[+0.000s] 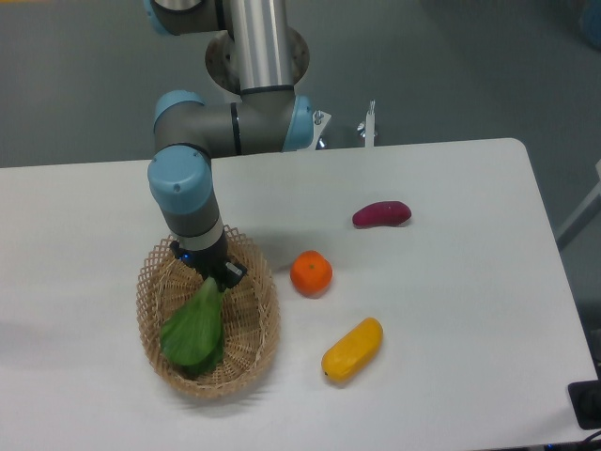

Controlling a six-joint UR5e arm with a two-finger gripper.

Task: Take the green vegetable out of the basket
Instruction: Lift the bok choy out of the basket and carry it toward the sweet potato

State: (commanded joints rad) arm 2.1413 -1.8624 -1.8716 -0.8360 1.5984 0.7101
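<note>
fingers [218, 274] visible below wrist, green vegetable [193, 331] stalk tip covered

White table [451, 310] with rounded corners, matte top, evenly lit, soft shadows. Grey floor [451, 66] beyond the far edge. Small white upright fitting [369, 124] at the table's far edge. Dark object [587, 404] cut off at lower right corner.
</note>
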